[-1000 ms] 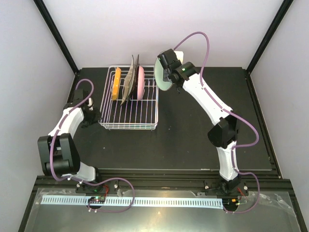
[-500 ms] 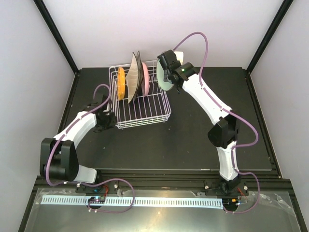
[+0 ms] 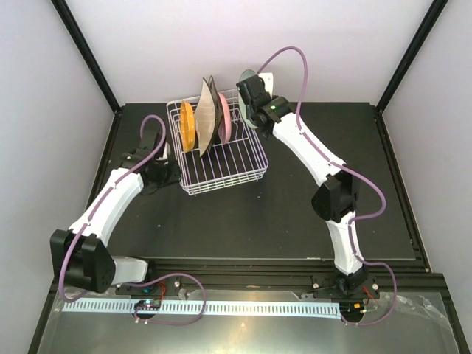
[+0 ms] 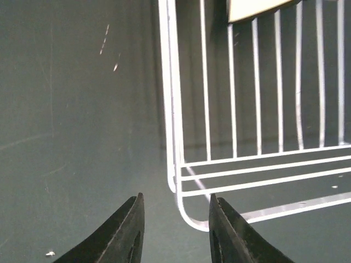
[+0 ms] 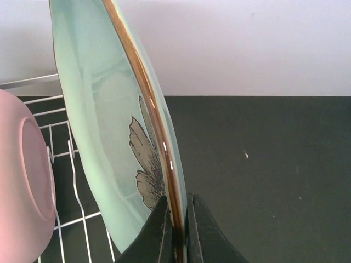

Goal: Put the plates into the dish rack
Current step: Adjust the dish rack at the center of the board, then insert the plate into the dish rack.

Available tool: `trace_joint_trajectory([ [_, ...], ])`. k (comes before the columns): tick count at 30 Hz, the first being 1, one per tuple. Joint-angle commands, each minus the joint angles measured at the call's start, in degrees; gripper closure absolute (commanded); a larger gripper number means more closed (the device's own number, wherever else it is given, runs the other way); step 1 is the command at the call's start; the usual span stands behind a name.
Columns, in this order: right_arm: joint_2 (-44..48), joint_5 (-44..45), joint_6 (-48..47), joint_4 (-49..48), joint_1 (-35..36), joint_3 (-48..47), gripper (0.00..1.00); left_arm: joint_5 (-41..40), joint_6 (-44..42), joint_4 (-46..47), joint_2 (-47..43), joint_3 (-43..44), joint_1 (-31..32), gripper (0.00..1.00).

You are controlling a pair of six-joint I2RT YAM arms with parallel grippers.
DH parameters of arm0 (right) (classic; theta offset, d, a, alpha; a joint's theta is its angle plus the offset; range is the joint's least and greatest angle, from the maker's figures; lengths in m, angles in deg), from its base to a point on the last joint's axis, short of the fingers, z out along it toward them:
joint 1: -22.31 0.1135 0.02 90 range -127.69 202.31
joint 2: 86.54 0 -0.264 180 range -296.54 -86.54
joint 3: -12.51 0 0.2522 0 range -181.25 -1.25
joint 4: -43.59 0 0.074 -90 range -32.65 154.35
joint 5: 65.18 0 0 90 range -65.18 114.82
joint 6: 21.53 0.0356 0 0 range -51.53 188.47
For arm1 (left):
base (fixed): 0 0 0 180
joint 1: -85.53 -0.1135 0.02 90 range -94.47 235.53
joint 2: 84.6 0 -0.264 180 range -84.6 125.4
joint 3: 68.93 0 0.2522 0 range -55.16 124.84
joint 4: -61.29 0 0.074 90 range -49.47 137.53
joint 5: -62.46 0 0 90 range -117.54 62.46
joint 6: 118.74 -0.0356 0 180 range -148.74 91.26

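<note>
The white wire dish rack stands skewed at the back of the dark table. A small orange plate, a square cream plate and a pink plate stand upright in it. My right gripper is shut on the rim of the pale green flowered plate, holding it on edge over the rack's far right side, beside the pink plate. My left gripper is open at the rack's near left corner, its fingertips raised clear above the corner wire.
A white square piece is part of the right gripper. Black frame posts rise at both back corners. Dark tabletop stretches in front of and right of the rack.
The rack has slid right and turned with the left arm, whose jaws have opened. The right arm has carried the green plate slightly back.
</note>
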Motion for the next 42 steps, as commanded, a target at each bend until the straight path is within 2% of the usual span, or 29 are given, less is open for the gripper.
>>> trace_joint_trajectory([
  [1,-2.4,4.3,-1.4,-9.6,0.0,-3.9,0.99,1.0,-1.0,-3.1,-1.2,6.2,-0.2,0.64],
  [6,-3.6,5.0,-1.1,-11.8,0.0,-3.1,0.99,0.9,-1.0,-4.2,-4.5,8.2,-0.6,0.55],
  [9,-4.4,5.3,-1.0,-13.0,0.1,-3.4,0.99,0.3,-1.0,-3.7,-6.4,8.2,-0.7,0.54],
  [16,-9.7,4.8,-0.9,-11.6,0.7,-8.7,0.99,-0.3,-2.3,-4.5,-7.6,8.2,-2.0,0.54],
  [23,-13.5,5.1,-0.8,-11.6,2.2,-9.9,0.99,0.1,-3.2,-5.7,-8.4,8.0,-3.2,0.55],
  [32,-16.1,4.9,1.3,-9.4,4.0,-8.1,0.99,0.0,-3.8,-5.9,-10.5,8.1,-4.6,0.55],
  [42,-14.7,4.2,3.2,-10.5,6.3,0.6,0.99,0.2,-4.2,-5.7,-11.2,7.4,-5.1,0.56],
])
